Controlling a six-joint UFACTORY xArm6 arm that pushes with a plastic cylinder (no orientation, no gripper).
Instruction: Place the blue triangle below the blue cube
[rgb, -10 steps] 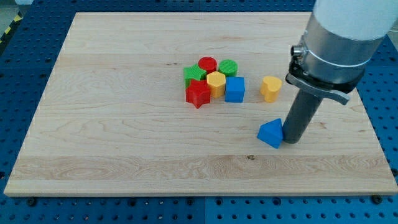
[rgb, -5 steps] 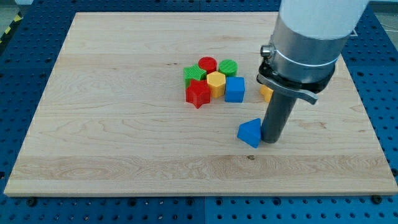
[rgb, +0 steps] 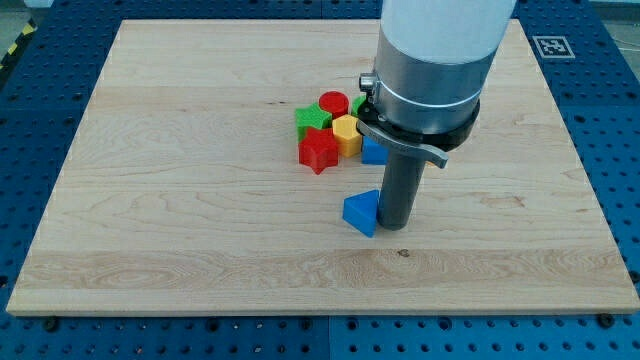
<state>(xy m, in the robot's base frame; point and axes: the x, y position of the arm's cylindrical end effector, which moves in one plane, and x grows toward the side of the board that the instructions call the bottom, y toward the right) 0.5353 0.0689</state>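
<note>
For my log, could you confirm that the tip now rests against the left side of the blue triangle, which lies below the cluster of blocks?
Not quite: my tip rests against the right side of the blue triangle, as the camera view shows. The triangle does lie below the cluster, near the red star.

No legible text or numbers.

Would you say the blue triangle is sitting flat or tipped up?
Flat: the blue triangle rests on the table, with my tip against its right side.
</note>
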